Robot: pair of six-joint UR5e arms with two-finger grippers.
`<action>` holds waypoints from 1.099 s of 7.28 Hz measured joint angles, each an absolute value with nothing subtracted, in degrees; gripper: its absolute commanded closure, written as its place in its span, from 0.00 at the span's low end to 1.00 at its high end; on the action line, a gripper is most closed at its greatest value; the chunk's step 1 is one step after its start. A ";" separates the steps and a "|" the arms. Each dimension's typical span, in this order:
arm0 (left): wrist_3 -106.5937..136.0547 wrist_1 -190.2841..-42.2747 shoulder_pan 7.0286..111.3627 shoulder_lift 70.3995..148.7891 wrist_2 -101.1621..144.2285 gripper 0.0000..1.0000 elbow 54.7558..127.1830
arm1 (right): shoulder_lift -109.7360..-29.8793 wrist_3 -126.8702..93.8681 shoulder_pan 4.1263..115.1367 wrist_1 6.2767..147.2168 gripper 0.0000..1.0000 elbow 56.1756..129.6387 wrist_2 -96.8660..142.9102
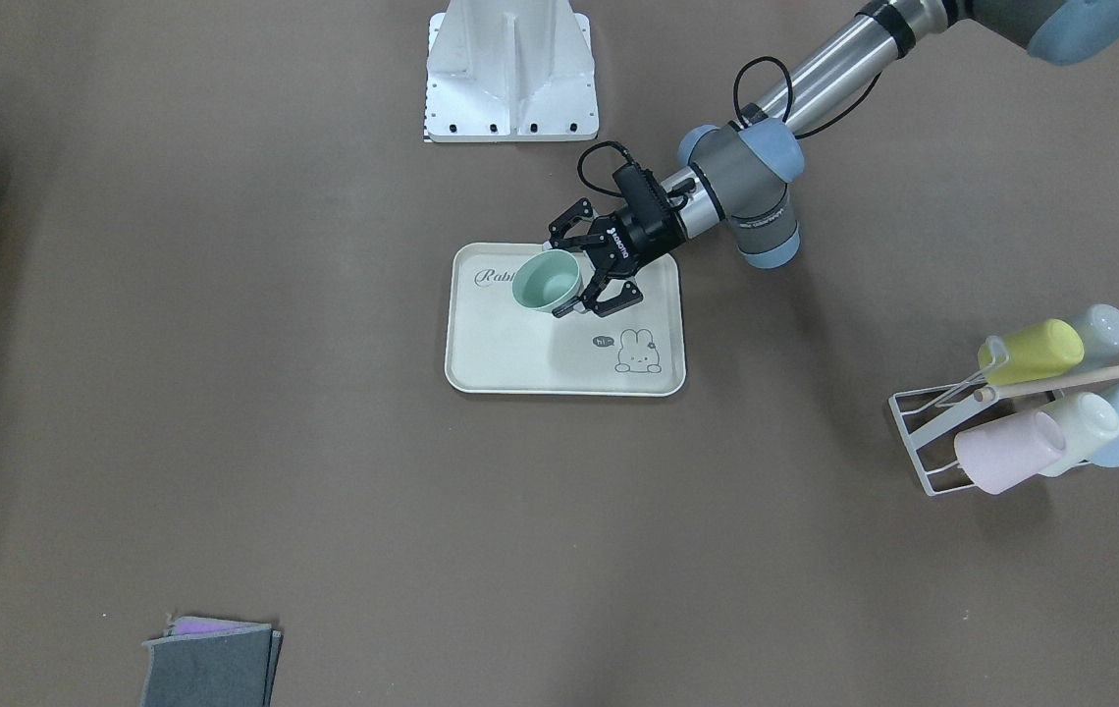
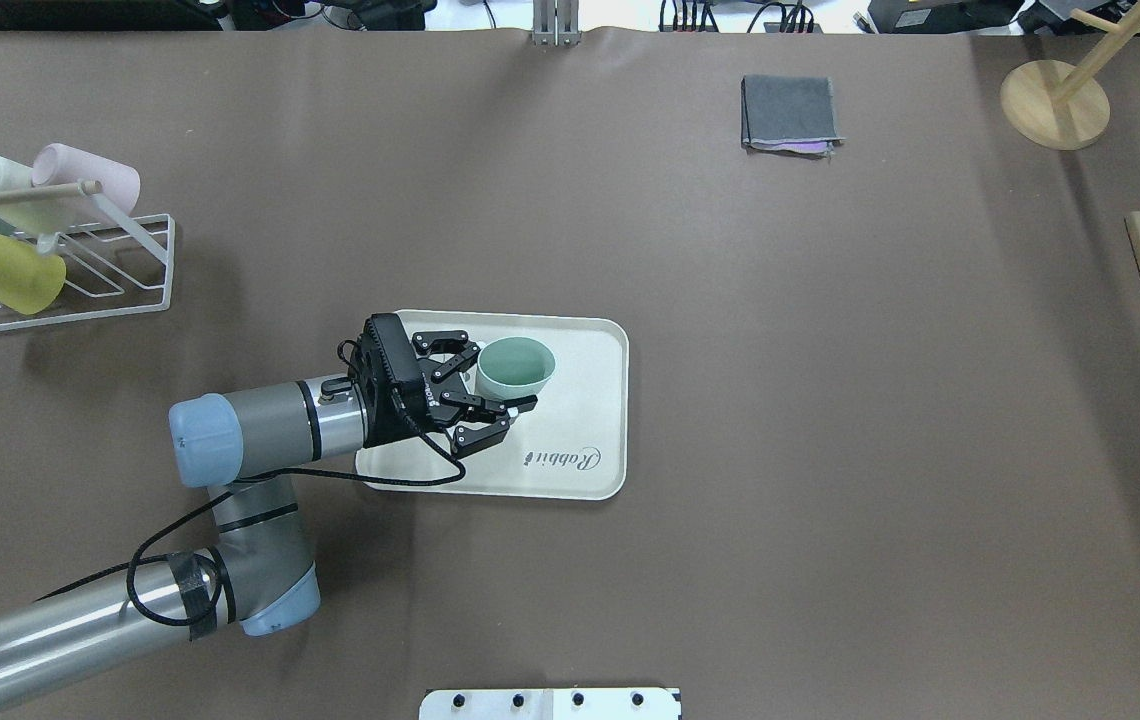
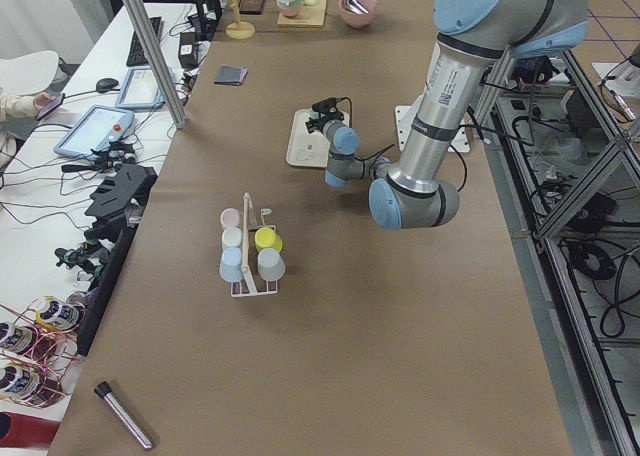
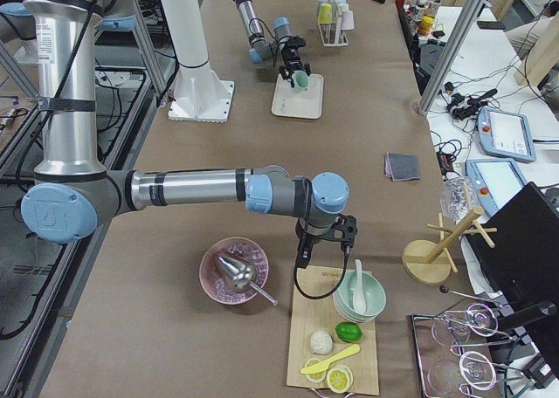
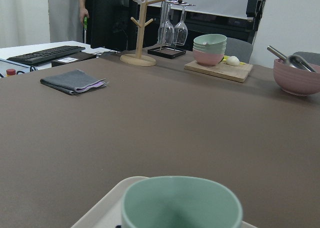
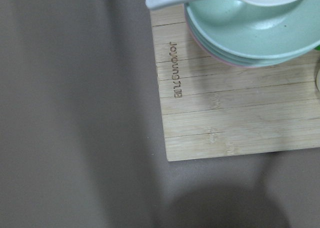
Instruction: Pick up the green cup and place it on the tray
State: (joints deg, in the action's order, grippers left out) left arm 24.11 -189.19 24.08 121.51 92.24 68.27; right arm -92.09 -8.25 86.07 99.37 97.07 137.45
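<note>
The green cup point(image 1: 547, 282) is held at the "Rabbit" end of the cream tray point(image 1: 520, 363), also seen from overhead point(image 2: 515, 368) at that end of the tray point(image 2: 580, 340). My left gripper point(image 1: 559, 277) reaches in slanting down from the side, one finger on each side of the cup's lower wall, shut on it. I cannot tell whether the cup's base touches the tray. The left wrist view shows the cup's rim point(image 5: 182, 203) close below. My right gripper point(image 4: 327, 232) hangs above the wooden board far off; it is open.
A white wire rack point(image 2: 80, 260) holds several pastel cups on my left. A folded grey cloth point(image 2: 790, 115) and a wooden stand point(image 2: 1055, 100) lie at the far side. A wooden board point(image 6: 225, 113) with stacked bowls point(image 4: 358, 298) and a pink bowl point(image 4: 234, 271) are at the right end.
</note>
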 measured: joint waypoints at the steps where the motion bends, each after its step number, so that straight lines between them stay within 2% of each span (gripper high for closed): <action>1: 24.01 -189.14 24.08 122.07 92.16 0.91 67.39 | -92.49 -8.25 86.17 99.44 0.01 97.36 136.48; 2: 23.97 -189.07 24.08 122.33 92.13 0.74 67.01 | -93.03 -8.28 86.19 99.48 0.01 97.71 136.06; 4: 23.92 -189.00 24.08 122.62 92.05 0.33 66.83 | -93.71 -8.57 86.22 99.49 0.00 98.36 135.93; 5: 23.91 -189.03 24.08 122.75 92.01 0.03 66.81 | -93.78 -8.65 86.22 99.49 0.00 98.47 136.12; 8: 22.71 -189.07 24.08 122.29 91.08 0.01 67.01 | -94.16 -8.70 86.22 99.49 0.00 98.78 136.48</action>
State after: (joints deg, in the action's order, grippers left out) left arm 22.71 -189.07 24.08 122.29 91.08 67.01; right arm -94.16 -8.70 86.22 99.49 98.78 136.48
